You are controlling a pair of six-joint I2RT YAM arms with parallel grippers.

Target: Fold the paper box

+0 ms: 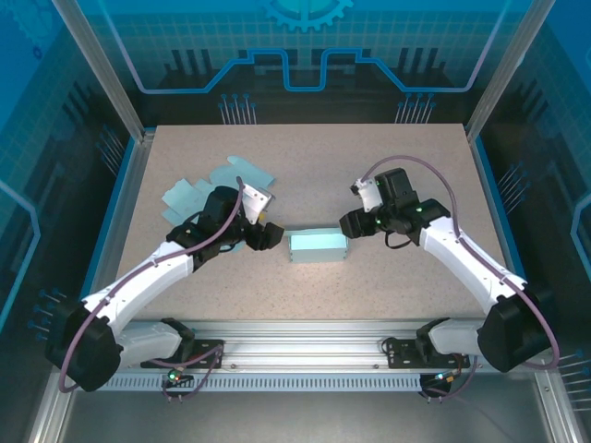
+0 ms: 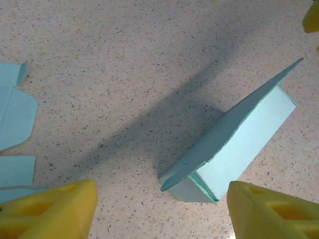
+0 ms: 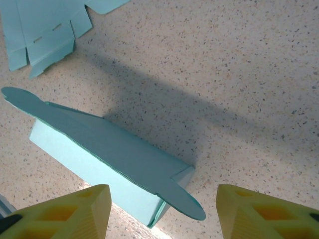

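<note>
A speckled beige tabletop (image 1: 388, 166) sits inside a cage of blue-lit panels, with two arms reaching in from the near edge. The left pincer (image 1: 270, 236) stands well open, its yellow fingers (image 2: 60, 209) spread and holding nothing. Just to its right is the left end of the paper box (image 1: 318, 245). The right pincer (image 1: 352, 224) is likewise open and empty, with the box's right end just to its left. So the box lies mid-table between them, its long axis running left to right and one short end facing each pincer. Neither arm looks clearly nearer. The long lid flap is raised, not yet shut, with rounded tabs at its ends. I'd guess the next move comes in from those ends. Flat paper blanks (image 1: 208, 185) lie at the far left, well apart.
</note>
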